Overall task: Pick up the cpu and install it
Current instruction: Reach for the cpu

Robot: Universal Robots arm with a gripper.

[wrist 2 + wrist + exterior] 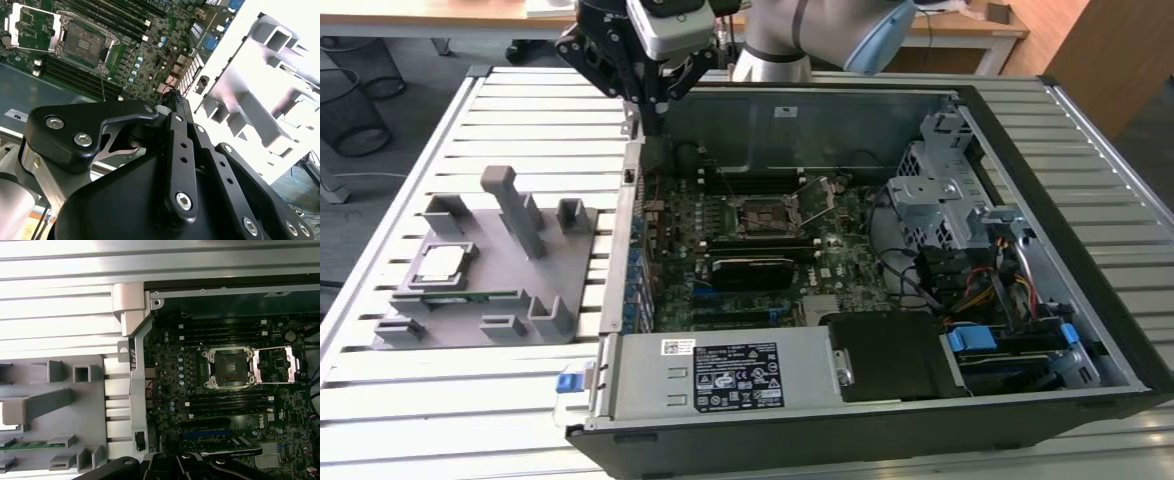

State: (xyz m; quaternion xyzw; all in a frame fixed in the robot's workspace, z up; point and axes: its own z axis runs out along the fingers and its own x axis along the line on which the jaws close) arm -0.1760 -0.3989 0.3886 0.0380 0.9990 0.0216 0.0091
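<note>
Silver-grey cpu point(440, 262) flat on grey holder point(520, 295), black gripper point(646, 100) over computer case point(881, 115) edge, fingers pressed together, empty, socket point(765, 214) frame open.

Arm point(781, 40) cut off by exterior view's upper edge. Gripper point(176, 100) bulk hides near part of motherboard point(125, 55) in second wrist view. There, grey fixture point(250, 100) washed out by glare. Memory stick point(30, 443) on grey fixture, cropped at first wrist view's edge.

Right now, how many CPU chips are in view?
1. The cpu lies on the grey fixture at the exterior view's left, outside the computer case; the socket looks empty.
</note>
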